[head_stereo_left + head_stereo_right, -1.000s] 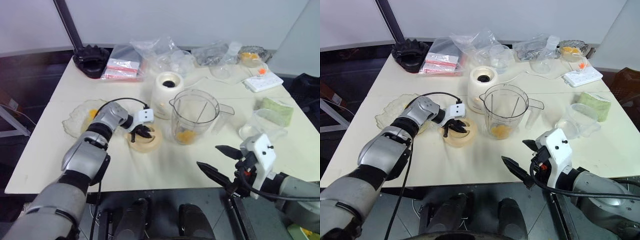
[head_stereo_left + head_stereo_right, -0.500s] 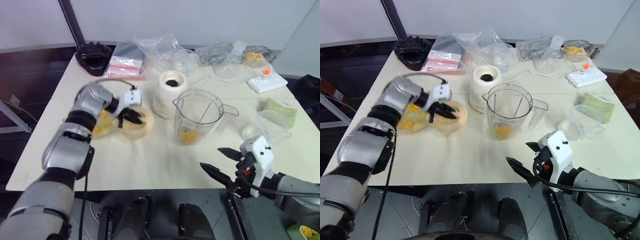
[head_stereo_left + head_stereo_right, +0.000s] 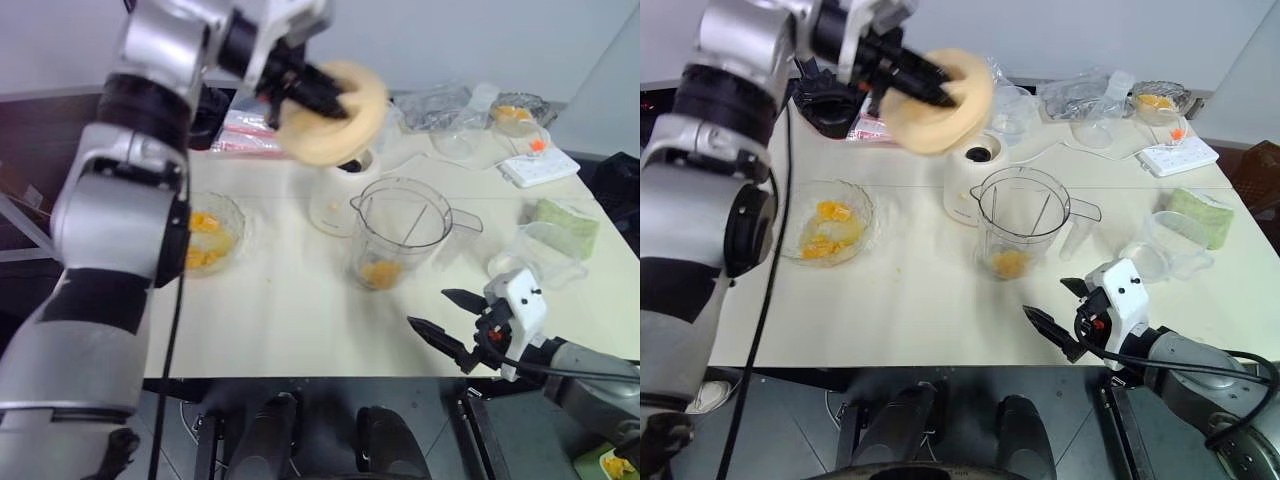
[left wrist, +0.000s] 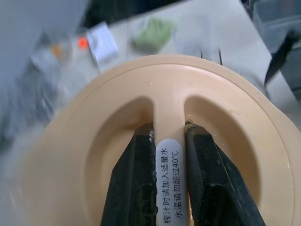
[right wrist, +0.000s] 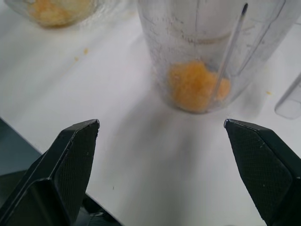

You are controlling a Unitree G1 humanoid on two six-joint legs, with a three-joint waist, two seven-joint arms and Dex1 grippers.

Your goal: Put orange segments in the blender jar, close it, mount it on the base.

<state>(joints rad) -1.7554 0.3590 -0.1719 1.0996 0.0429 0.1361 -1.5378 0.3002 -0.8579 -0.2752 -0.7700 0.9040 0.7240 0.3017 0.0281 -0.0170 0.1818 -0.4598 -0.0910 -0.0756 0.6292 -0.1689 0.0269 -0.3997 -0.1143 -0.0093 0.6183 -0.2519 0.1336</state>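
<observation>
A cream table [image 3: 930,310] is set with the following items. The blender jar [image 3: 1025,222], clear and open-topped, is stood upright near the table's middle, its handle turned toward the robot's right; a clump of orange segments [image 5: 197,86] is seen at its bottom. The base [image 3: 970,178], cream-white with a dark socket on top, is placed just behind the jar on its left side, touching or nearly touching it. A clear scalloped dish [image 3: 826,222] with further orange pieces is sited well to the left of the jar. A round cream lid [image 3: 335,112] is held in the air above the base, tilted; its central ridge, bearing a white label, is clamped between the black fingers [image 4: 204,183] of the left gripper [image 4: 169,181]. The right gripper [image 3: 1060,312] is held low at the table's near edge, in front of the jar, with its jaws spread wide and nothing between them. Clear plastic bags [image 3: 950,85], a white power strip [image 3: 1164,156], a green sponge [image 3: 1202,215] and a clear tub [image 3: 1170,243] are noted along the far and right sides.
</observation>
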